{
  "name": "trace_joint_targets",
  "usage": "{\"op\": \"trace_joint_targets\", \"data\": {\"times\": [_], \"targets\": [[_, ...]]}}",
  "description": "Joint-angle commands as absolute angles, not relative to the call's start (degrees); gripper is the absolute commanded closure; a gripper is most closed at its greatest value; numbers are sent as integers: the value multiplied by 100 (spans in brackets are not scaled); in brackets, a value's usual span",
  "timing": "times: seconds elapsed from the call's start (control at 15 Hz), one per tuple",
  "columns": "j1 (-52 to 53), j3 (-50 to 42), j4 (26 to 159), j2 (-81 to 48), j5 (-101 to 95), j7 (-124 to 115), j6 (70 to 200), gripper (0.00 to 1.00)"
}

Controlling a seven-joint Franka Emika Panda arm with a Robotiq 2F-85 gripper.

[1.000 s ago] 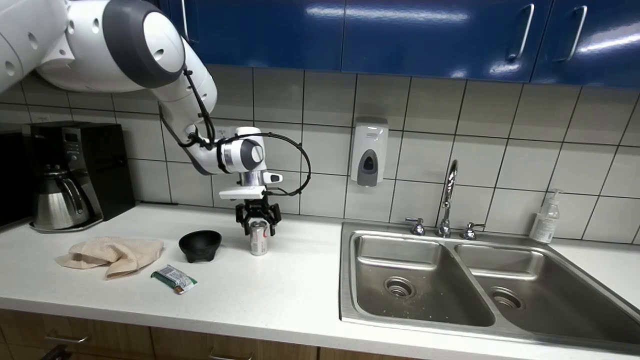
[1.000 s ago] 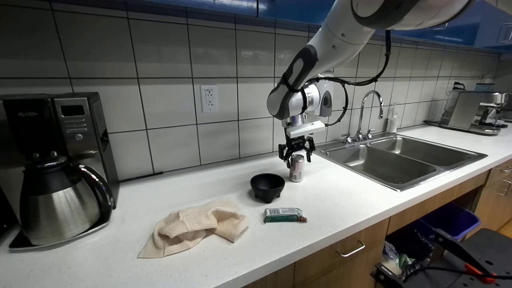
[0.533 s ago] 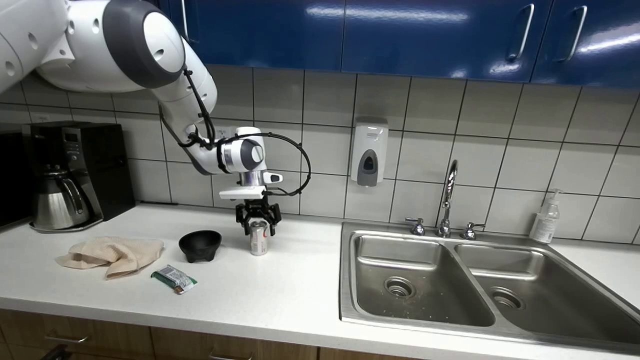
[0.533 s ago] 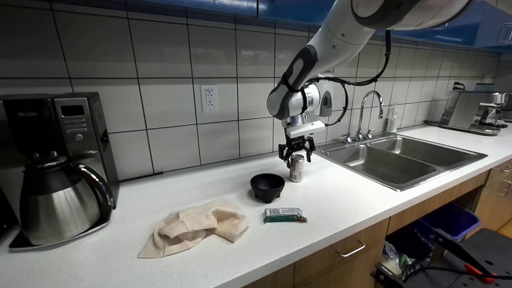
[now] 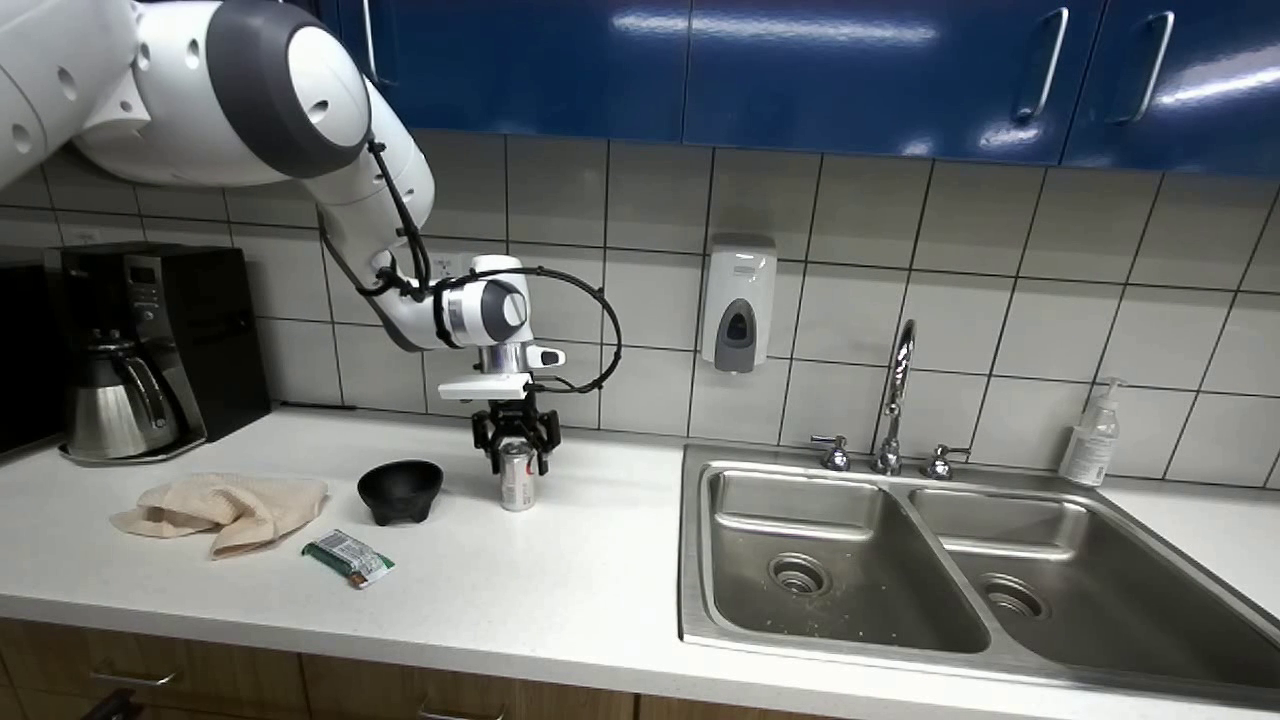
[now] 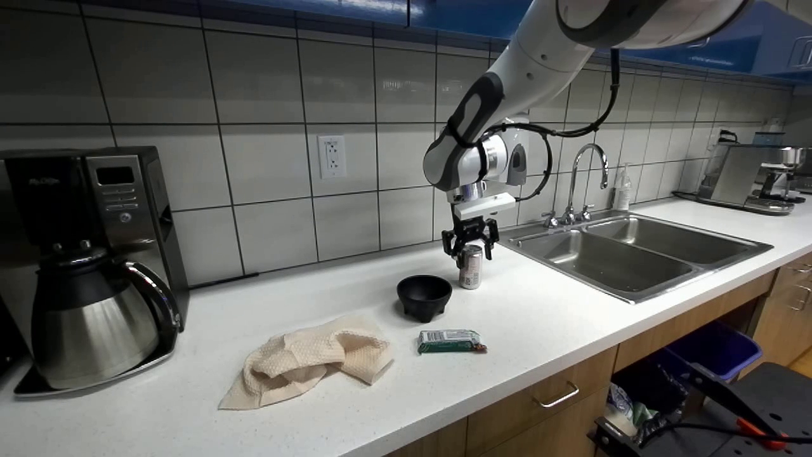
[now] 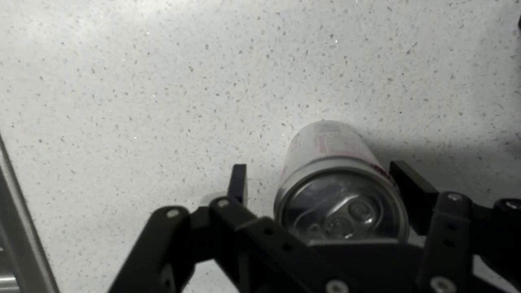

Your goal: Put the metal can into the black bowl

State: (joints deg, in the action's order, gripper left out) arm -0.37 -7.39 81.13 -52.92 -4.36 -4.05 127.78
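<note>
White bench (image 5: 590, 560), hand (image 7: 325, 189) spread and holding nothing, footed black bowl (image 5: 400, 492) near, drink can (image 5: 518, 487) upright between the fingers (image 7: 413, 195) on the bench. Pre-grasp step, I judge; next move likely needs centring, closing, then lifting toward the bowl

A crumpled beige cloth (image 6: 298, 360) lies near a green-and-white packet (image 6: 449, 341).

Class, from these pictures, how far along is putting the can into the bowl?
Done: the gripper straddles the metal can. In hand: the grasp, not yet closed: a gap shows beside one finger in the wrist view. Left: closing, lifting and placing; the can stands upright on the counter, apart from the black bowl.
</note>
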Motion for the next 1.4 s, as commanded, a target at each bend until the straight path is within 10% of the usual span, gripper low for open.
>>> {"op": "trace_joint_targets", "data": {"times": [0.0, 0.2, 1.33], "targets": [[-105, -661, 8100, -5302, -468, -423, 12846, 42], [-94, -674, 8112, -5284, -473, -458, 12881, 60], [-197, -492, 10139, -3433, -354, -280, 13953, 60]]}}
